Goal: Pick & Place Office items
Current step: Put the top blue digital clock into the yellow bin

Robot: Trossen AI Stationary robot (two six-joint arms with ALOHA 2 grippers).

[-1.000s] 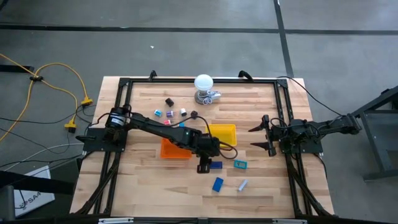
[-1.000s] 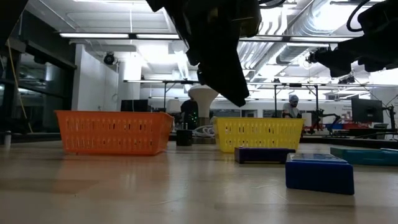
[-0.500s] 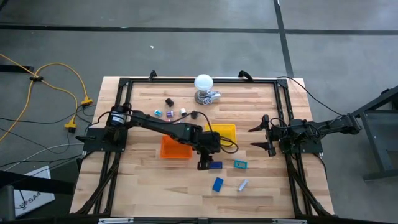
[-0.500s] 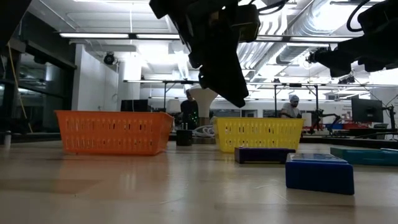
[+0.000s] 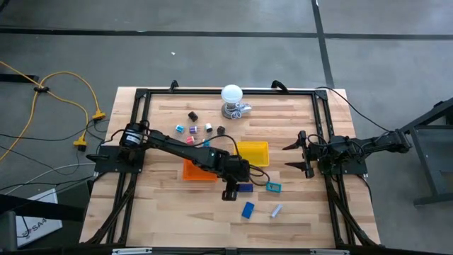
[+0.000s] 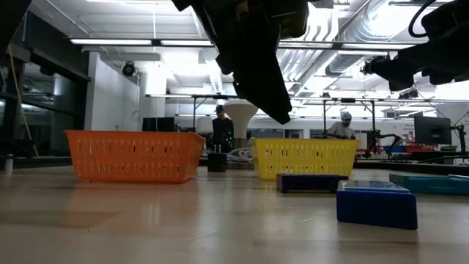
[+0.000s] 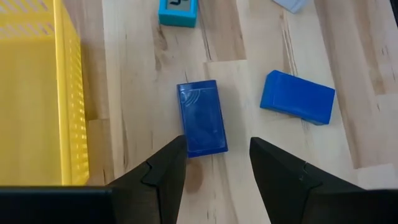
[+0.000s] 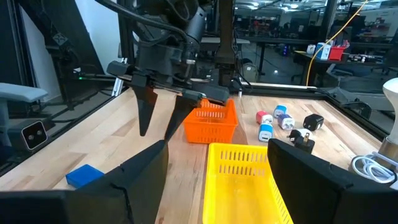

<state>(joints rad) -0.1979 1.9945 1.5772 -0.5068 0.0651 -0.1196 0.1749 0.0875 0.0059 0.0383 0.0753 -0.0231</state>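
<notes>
Left gripper (image 7: 212, 163) has slid back, fingers partly open and empty, above the dark blue rectangular plastic block (image 7: 201, 118); rigid, light, maybe slick — pinch its long sides.

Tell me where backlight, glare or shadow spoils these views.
Low view: bright ceiling lights behind turn the left gripper into a black silhouette. Left wrist view: even light, only a soft shadow beside the dark blue block. High view: even, no glare. Right wrist view: the right gripper looms dark in front.
</notes>
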